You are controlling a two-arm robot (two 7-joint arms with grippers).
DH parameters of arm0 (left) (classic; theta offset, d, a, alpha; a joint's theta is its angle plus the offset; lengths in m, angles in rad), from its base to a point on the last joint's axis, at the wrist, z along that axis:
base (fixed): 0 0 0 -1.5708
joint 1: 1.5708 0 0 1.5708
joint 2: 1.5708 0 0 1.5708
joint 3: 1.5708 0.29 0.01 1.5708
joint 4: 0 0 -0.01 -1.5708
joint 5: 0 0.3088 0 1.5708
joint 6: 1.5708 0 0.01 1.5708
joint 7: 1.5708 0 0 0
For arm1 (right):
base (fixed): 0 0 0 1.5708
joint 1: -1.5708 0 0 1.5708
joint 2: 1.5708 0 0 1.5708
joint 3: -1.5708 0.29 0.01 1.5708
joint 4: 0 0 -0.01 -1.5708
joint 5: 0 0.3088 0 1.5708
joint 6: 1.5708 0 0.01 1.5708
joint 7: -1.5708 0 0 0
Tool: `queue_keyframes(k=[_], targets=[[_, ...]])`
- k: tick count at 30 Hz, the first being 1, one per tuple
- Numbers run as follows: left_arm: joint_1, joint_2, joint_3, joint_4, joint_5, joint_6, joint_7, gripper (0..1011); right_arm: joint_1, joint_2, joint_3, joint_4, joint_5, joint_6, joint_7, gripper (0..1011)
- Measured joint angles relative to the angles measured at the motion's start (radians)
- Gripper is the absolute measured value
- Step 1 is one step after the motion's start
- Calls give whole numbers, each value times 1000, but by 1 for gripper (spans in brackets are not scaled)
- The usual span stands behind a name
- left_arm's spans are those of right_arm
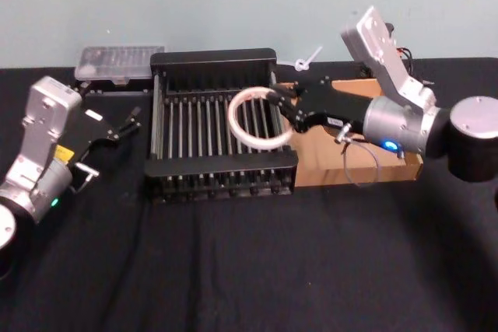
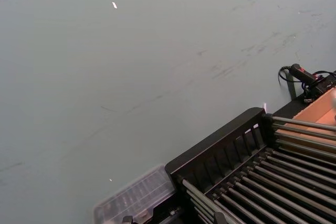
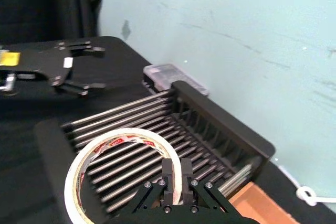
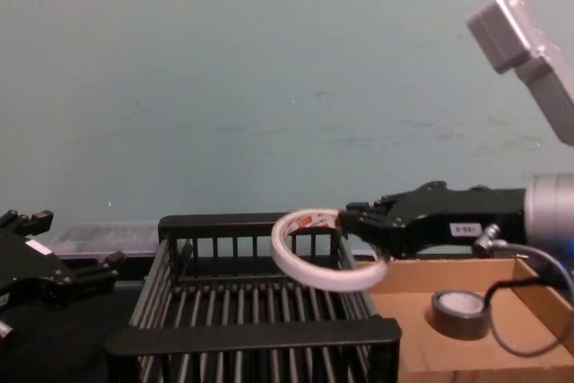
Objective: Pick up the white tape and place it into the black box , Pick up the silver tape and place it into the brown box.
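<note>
I see my right claw [image 1: 274,101] clamped on the rim of the white tape [image 1: 257,120], holding the ring tilted in the air above the black box [image 1: 214,60]. The silver tape [image 4: 460,313] lies inside the brown box [image 4: 429,354]. My left claw [image 1: 132,120] hangs open above the black surface [image 1: 257,270], left of the crate.

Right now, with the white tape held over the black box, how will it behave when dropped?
The white tape is a thin wide ring, probably light. The right gripper pinches just one edge, so it hangs tilted and may land askew. On the black box bars it should settle flat, hardly rolling.
</note>
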Motion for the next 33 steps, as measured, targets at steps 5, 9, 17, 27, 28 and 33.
queue_keyframes(k=[5,9,17,27,28,33], targets=[[0,0,0,0,0,0,0,1001,54,-54,-3,83,-19,6,-21,99],[0,0,0,0,0,0,0,1001,92,-96,-9,143,-39,33,-43,99],[0,0,0,0,0,0,0,1001,153,-165,-22,250,-76,67,-61,99],[0,0,0,0,0,0,0,1001,198,-227,-25,353,-108,76,-62,99],[0,0,0,0,0,0,0,1001,199,-230,-25,357,-111,76,-63,99],[0,0,0,0,0,0,0,1001,201,-231,-25,359,-113,76,-64,99]])
